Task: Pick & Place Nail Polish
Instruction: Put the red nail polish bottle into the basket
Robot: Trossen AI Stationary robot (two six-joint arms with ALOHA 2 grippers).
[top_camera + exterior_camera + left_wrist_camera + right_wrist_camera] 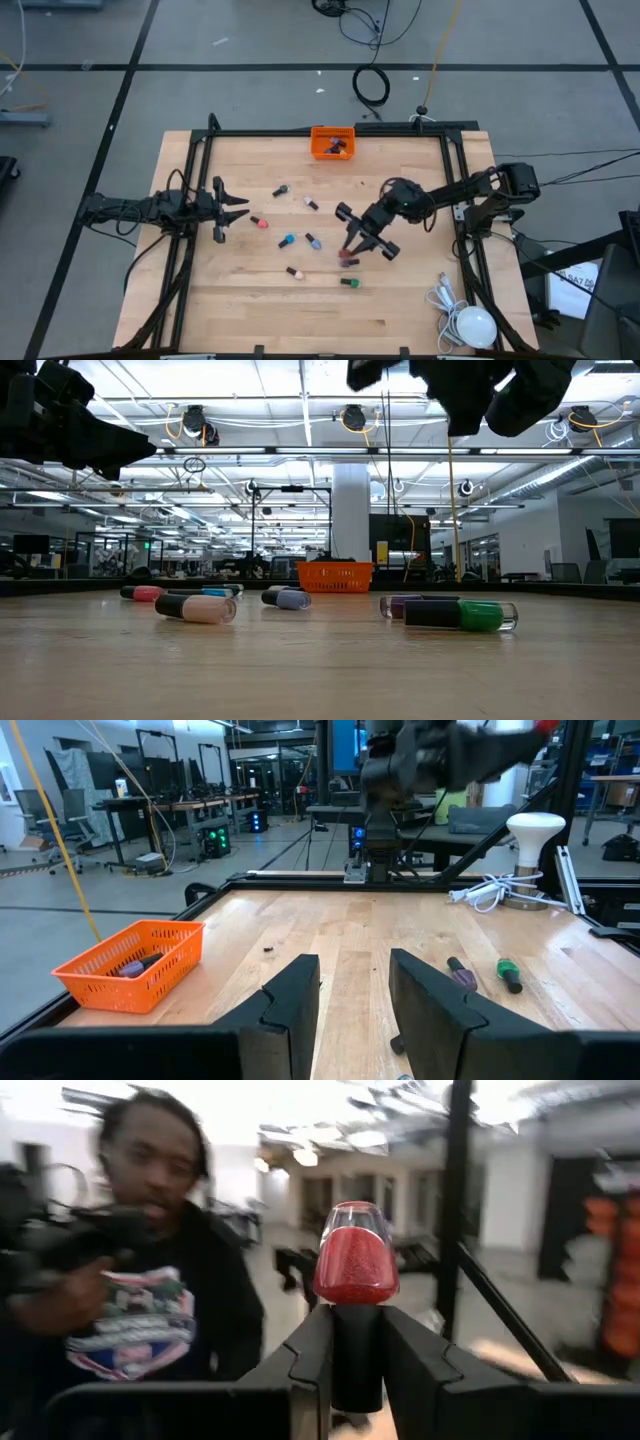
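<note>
Clamped between the right gripper's (356, 1365) fingers was a red nail polish bottle (355, 1267), gripped by its dark cap with the glass body standing clear beyond the fingertips, so its long axis ran in line with the fingers. In the high view that gripper (358, 240) hung above the table's (250, 320) middle right, near the four o'clock side of the scattered bottles. Left gripper (355, 995) waited at the nine o'clock edge, its fingers a little apart and holding nothing.

Most of the work looked undone. On the wood lay a green bottle (349, 283) nearest the front, then a peach one (294, 272), a blue one (287, 241), a grey-blue one (313, 241), a pink one (260, 222), and two more farther back (281, 190) (311, 203); all rested on their sides, long axes flat on the table and pointing various ways. At twelve o'clock, against the far rail, the orange bin (332, 142) already held at least one purple bottle (131, 967).

Beyond the table, a person in a dark jacket (150, 1300) showed in the right wrist view.
</note>
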